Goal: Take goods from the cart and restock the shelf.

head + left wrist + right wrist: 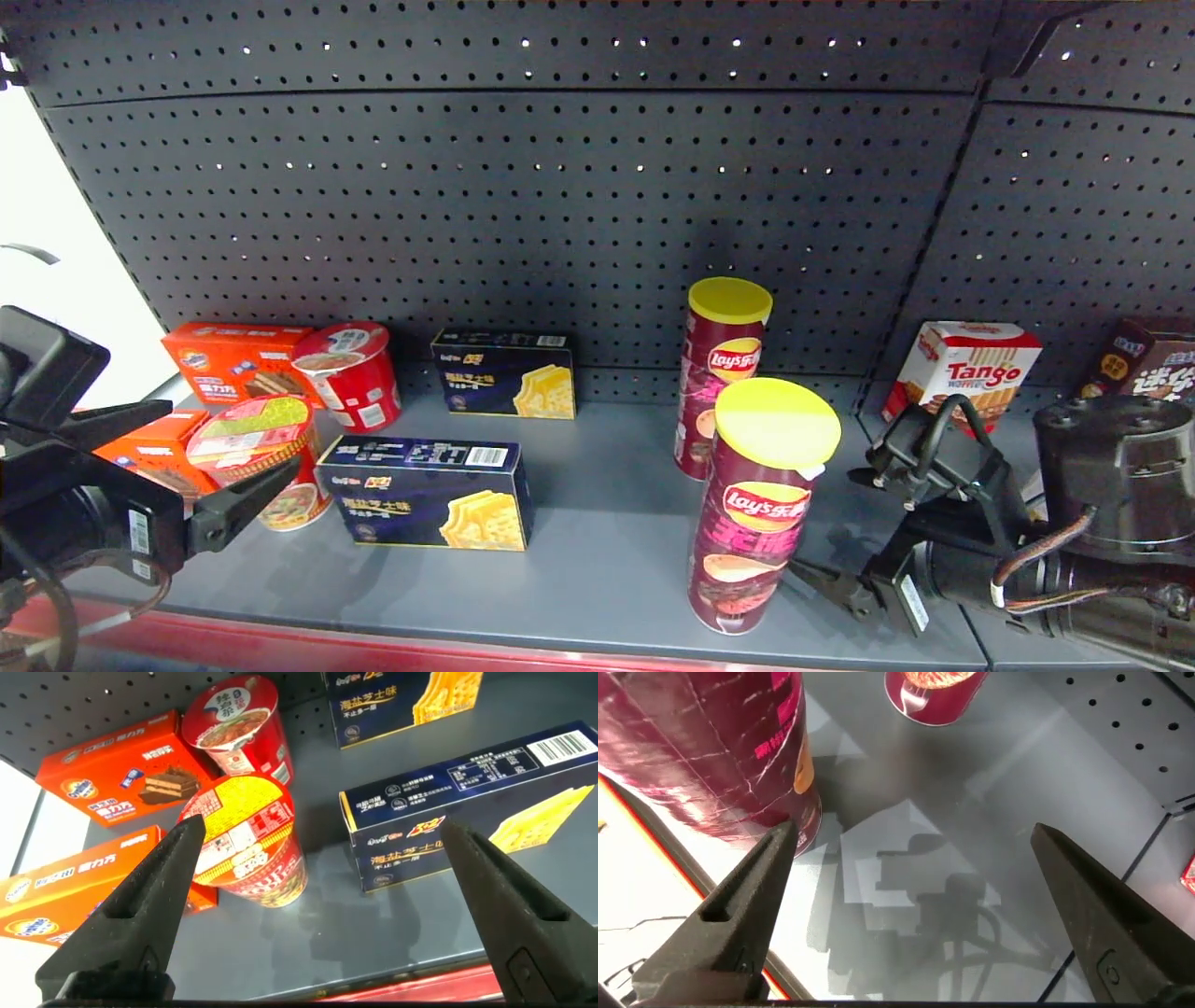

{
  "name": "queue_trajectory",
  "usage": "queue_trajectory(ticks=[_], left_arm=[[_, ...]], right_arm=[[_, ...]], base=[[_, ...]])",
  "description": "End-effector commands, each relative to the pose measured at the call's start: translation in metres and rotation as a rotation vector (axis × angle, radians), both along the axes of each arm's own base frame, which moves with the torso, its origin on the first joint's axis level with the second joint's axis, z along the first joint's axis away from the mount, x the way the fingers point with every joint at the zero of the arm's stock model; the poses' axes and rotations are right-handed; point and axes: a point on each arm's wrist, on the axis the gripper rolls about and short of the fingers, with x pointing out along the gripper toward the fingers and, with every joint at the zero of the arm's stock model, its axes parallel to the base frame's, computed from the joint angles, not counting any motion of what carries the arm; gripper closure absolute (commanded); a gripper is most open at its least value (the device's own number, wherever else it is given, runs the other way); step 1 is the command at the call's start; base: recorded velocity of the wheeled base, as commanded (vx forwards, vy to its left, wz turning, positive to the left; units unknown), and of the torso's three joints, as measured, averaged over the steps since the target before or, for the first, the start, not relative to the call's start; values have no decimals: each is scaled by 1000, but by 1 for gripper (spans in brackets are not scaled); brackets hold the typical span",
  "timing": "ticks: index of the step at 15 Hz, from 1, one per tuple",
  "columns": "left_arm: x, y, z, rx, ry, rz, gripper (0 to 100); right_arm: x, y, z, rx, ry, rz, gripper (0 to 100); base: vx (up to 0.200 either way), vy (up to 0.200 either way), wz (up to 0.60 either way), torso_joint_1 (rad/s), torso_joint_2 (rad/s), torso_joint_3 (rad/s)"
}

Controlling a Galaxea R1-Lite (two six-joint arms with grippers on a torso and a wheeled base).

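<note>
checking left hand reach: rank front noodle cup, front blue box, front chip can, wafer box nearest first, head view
1. front noodle cup, by left hand
2. front blue box, left-centre
3. front chip can, right-centre
4. wafer box, far right

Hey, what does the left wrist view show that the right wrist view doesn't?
Only the left wrist view: the open left gripper, two noodle cups, orange wafer boxes and navy cracker boxes. Only the right wrist view: the open right gripper and two maroon chip cans. Both: the grey shelf deck and perforated back panel.
</note>
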Motion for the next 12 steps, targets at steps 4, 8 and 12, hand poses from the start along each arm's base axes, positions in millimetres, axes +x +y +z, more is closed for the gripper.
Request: queue_trajectory(ticks=[4,8,12], left_arm=[[0,0,0,0,1,0,0],[0,0,-1,0,2,0,0],[0,0,-1,0,2,0,0]], right_arm=[[0,2,-3,-6,8,6,0],[3,4,-4,-1,3,7,0],[4,5,-5,-1,3,6,0]], base=[[0,0,0,0,0,0],[0,0,0,0,0,0],[0,0,0,0,0,0]])
